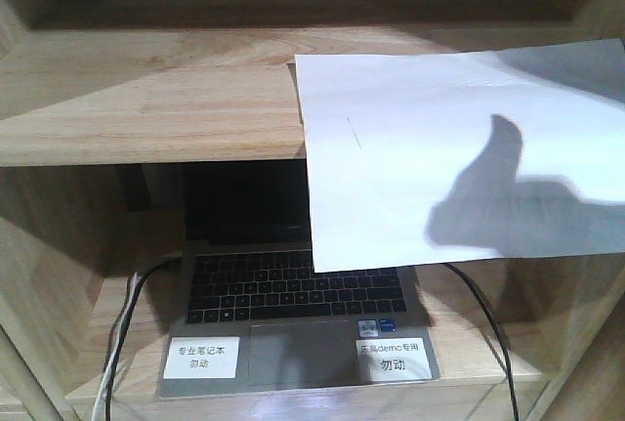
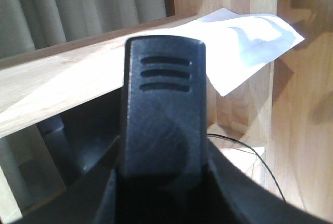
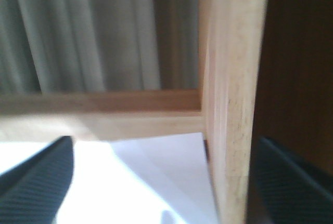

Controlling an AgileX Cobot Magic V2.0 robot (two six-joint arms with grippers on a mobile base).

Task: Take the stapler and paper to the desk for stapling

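A black ribbed stapler held in the left pincer fills its view. The right pincer gapes wide and empty, facing the large white creased paper sheet, which lies on the light wooden shelf and overhangs the open grey laptop.

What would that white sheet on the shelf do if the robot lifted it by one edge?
Probably floppy: the paper already overhangs the shelf edge and shows a faint crease. Likely very light, so a push might slide it off onto the laptop.
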